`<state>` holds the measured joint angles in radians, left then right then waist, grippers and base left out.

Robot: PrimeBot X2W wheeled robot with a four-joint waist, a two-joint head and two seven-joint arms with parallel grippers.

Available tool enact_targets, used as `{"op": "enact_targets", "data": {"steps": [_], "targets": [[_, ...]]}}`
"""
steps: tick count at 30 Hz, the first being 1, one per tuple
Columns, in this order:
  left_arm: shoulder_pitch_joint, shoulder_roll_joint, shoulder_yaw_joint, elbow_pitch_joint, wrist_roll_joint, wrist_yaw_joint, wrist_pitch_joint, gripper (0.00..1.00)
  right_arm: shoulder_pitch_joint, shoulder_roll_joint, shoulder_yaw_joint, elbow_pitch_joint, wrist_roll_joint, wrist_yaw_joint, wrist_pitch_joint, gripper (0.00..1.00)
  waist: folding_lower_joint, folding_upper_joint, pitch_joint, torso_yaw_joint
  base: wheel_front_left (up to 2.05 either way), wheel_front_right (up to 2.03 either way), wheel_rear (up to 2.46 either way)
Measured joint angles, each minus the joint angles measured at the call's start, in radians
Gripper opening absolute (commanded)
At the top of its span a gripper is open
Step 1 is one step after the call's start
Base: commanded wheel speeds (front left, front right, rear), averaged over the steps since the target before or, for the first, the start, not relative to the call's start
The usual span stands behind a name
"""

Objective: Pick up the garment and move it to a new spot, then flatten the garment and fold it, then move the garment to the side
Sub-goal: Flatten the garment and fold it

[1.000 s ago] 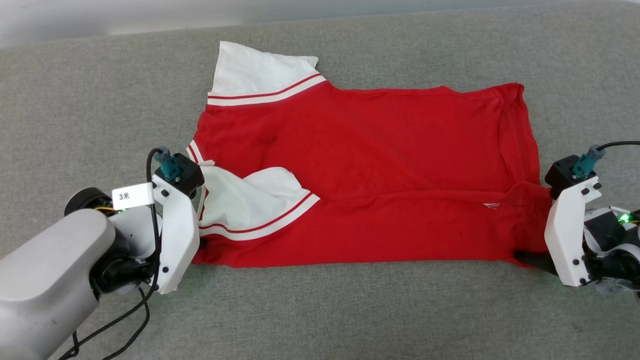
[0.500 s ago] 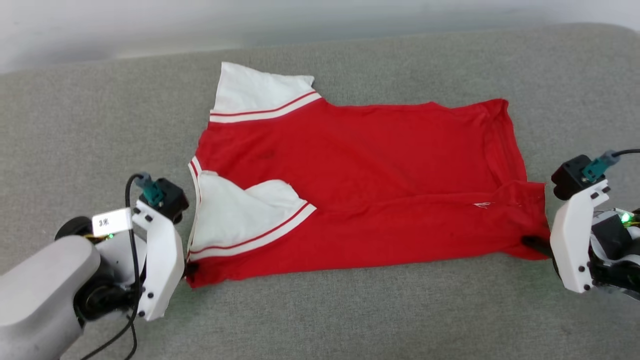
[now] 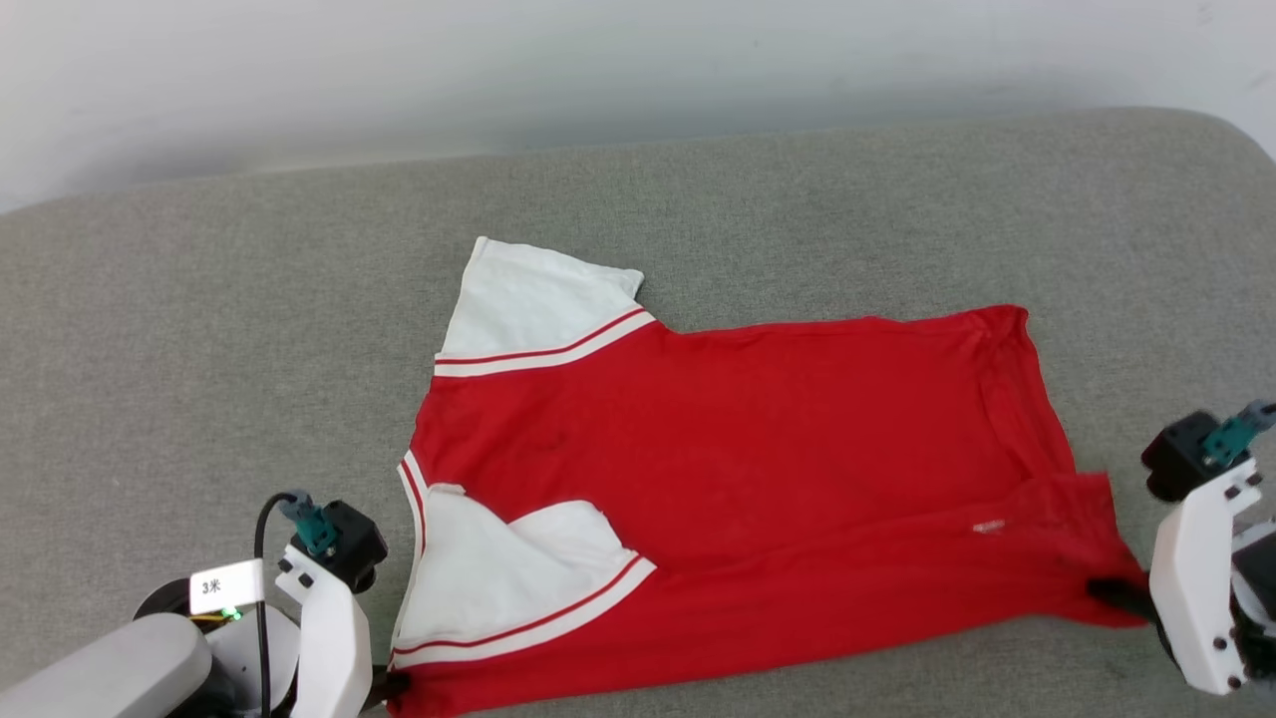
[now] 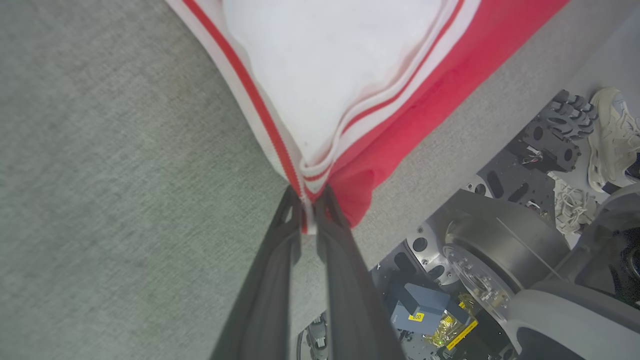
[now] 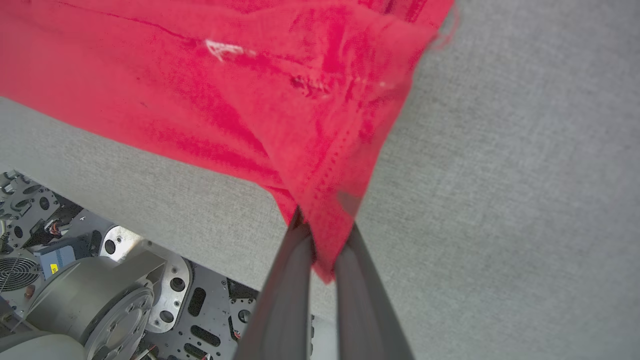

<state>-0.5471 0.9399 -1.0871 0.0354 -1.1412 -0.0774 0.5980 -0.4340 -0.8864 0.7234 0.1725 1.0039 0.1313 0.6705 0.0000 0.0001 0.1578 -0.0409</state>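
The garment [image 3: 738, 479], a red T-shirt with white sleeves and striped trim, lies spread across the grey table, its near part folded over. My left gripper [image 3: 394, 686] is at its near left corner. In the left wrist view the left gripper [image 4: 309, 197] is shut on the striped trim of the garment [image 4: 320, 65]. My right gripper [image 3: 1107, 593] is at the near right hem corner. The right wrist view shows the right gripper [image 5: 325, 225] shut on the red fabric of the garment [image 5: 200, 75], which is bunched there.
The grey padded table [image 3: 698, 199] reaches back to a pale wall. Its near edge runs close behind both grippers. Below that edge are the robot's base [image 4: 490, 260] and a pale shoe [image 4: 610, 135] on the floor.
The head camera has tilted up, so everything sits lower in the picture. The right gripper has shut on the hem corner. The left gripper has drawn the garment a little toward the near edge.
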Motion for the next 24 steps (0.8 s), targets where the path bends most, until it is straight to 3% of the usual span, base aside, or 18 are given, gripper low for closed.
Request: {"op": "enact_targets", "data": {"steps": [7,8,9,14,19,24], "targets": [[0.012,-0.025,-0.016,0.035,0.002,0.011,0.006,0.0,0.031,0.064,0.008,0.082,-0.031,0.0,0.007,0.02,0.0,0.0,0.028,0.002,0.0,0.0,0.0],[0.011,-0.03,-0.014,0.04,0.004,0.012,0.0,0.15,0.031,0.071,0.002,0.086,-0.034,0.0,-0.003,0.46,0.0,0.0,0.029,0.004,0.0,0.0,0.0],[0.009,-0.033,-0.01,0.043,0.005,0.012,-0.01,1.0,0.03,0.076,-0.002,0.084,-0.036,0.0,-0.016,1.0,0.0,0.0,0.028,0.006,0.0,0.0,0.0],[-0.022,-0.016,0.026,0.037,0.026,0.014,-0.054,1.0,0.019,0.067,-0.03,0.041,-0.066,0.0,-0.094,1.0,0.0,0.0,0.009,0.006,0.0,0.0,0.0],[-0.083,0.019,0.086,0.006,0.036,0.018,-0.096,1.0,-0.002,0.055,-0.094,-0.016,-0.14,0.0,-0.244,1.0,-0.0001,0.0,-0.011,-0.003,0.0,0.0,0.0],[-0.179,0.024,0.142,0.021,0.073,0.029,-0.128,1.0,-0.018,0.107,-0.219,-0.04,-0.241,0.0,-0.435,1.0,0.0,0.0,-0.003,-0.021,0.0,0.0,0.0]]}}
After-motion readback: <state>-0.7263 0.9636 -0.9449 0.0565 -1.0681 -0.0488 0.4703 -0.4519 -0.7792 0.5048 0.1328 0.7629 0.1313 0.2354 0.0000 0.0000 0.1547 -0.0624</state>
